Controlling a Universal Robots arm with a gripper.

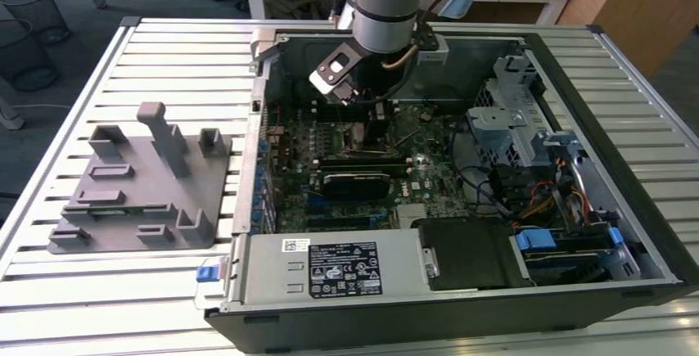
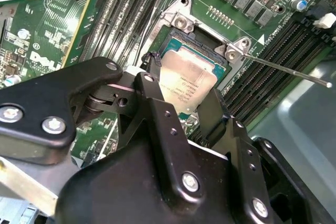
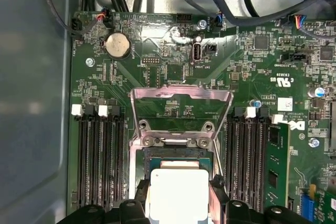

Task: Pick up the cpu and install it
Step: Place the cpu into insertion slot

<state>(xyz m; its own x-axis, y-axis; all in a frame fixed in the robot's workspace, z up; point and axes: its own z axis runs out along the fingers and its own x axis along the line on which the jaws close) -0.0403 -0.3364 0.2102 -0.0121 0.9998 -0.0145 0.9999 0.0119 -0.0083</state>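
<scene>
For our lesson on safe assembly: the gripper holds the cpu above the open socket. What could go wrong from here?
1. The gripper holds the cpu only by its edges above the socket; lowered slightly off square, it might seat crooked and damage the socket.
2. The freed lever juts out beside the gripper and could snag it.

The socket stands open under the gripper clamping the cpu, hemmed by the raised load plate, the out-swung lever and memory slots on either side
</scene>
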